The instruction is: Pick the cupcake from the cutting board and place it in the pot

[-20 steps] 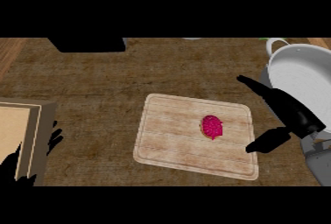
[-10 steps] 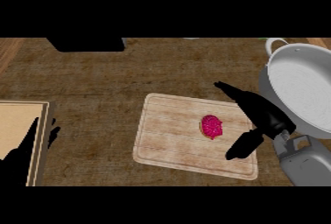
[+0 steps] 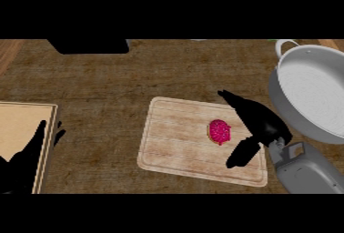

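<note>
A cupcake with pink frosting (image 3: 219, 131) lies on the right half of the light wooden cutting board (image 3: 181, 141). My right hand (image 3: 259, 123) hovers over the board's right edge, open, with its fingers stretched past the cupcake's far side and its thumb below it; the cupcake sits in the gap, untouched as far as I can tell. The grey pot (image 3: 316, 98) stands at the right edge of the view, with nothing visible inside. My left hand (image 3: 27, 157) rests open at the lower left.
A tan wooden box or tray (image 3: 20, 132) lies at the left edge under my left hand. A black object (image 3: 91, 45) sits at the counter's back left. Brown countertop shows between the board and the tray.
My right hand has moved left from beside the pot across the board's right edge, closing in on the cupcake. The left hand has shifted slightly. The cupcake has not moved.
</note>
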